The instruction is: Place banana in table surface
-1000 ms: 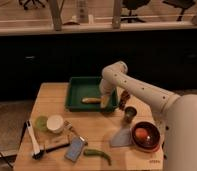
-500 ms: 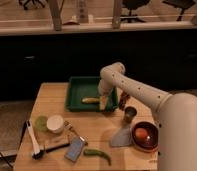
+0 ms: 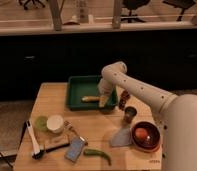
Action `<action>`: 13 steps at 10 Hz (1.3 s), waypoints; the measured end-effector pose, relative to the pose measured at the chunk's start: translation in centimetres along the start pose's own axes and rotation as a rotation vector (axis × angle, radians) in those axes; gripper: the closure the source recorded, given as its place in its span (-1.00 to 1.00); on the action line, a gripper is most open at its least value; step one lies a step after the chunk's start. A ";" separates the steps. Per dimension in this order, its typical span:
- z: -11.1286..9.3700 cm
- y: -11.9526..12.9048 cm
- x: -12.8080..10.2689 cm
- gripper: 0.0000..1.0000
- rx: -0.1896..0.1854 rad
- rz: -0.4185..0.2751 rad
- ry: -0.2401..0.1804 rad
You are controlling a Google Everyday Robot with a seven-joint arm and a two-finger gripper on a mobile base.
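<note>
The pale-yellow banana (image 3: 90,99) lies in the dark green tray (image 3: 78,83) at the back of the light wooden table surface (image 3: 98,126). My gripper (image 3: 104,101) hangs down from the white arm over the tray. It sits right over the banana's right end and hides that end. The banana rests on the tray floor.
A dark red, lumpy bunch and a metal cup (image 3: 129,114) stand right of the tray. A red bowl (image 3: 151,141) and grey cloth (image 3: 120,138) are front right. A green pepper (image 3: 99,154), blue packet (image 3: 75,148), white bowl (image 3: 55,123) and utensils lie front left.
My gripper has stayed over the banana's right end in the tray. The banana and the other things have not moved.
</note>
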 end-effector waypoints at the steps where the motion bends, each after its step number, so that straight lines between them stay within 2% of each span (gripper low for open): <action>1: -0.3 0.2 -0.2 -0.60 -0.002 -0.008 -0.010; 4: -1.1 0.6 -0.2 -0.60 -0.001 -0.022 -0.029; 8: -2.1 0.1 -0.7 -0.60 0.012 -0.051 -0.035; 13: -2.6 -2.4 -2.1 -0.60 0.022 -0.091 -0.022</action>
